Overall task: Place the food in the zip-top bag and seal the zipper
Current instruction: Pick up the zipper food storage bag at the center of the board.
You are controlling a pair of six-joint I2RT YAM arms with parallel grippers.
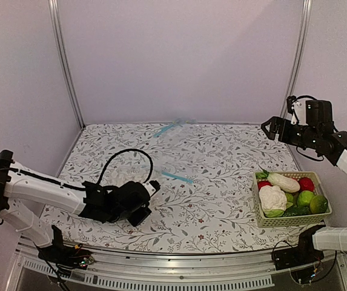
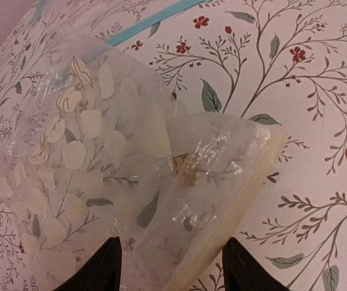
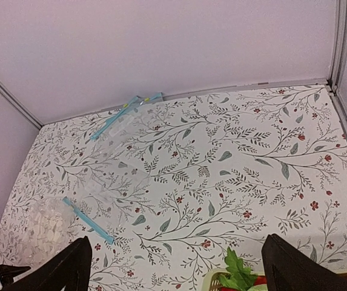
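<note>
overhead view of a table under a floral cloth (image 1: 221, 151). the left gripper (image 1: 143, 205) lies low on the cloth in the lower left of the frame, right at the near edge of the zip-top bag (image 1: 126, 174). this is a clear bag with white dots, lying flat left of centre. the zipper (image 1: 176, 177), a thin light-blue strip, runs along the bag's end nearest the middle of the frame. in the left wrist view the two black fingers (image 2: 109, 267) stand apart, open, with a crumpled fold of the bag between them.

the right gripper (image 1: 272, 128) hangs in the air at the upper right, jaws spread wide, holding nothing.

the food (image 1: 285, 191) sits in a pale basket (image 1: 259, 213) at the lower right, well apart from the bag. it holds a cauliflower (image 1: 272, 197), radish (image 1: 284, 181), lemon (image 1: 318, 204) and small green fruit (image 1: 305, 197), beside red fruits (image 1: 306, 183) and a dark cucumber (image 1: 294, 211).

a second clear bag (image 1: 173, 128) lies at the back, top centre.
</note>
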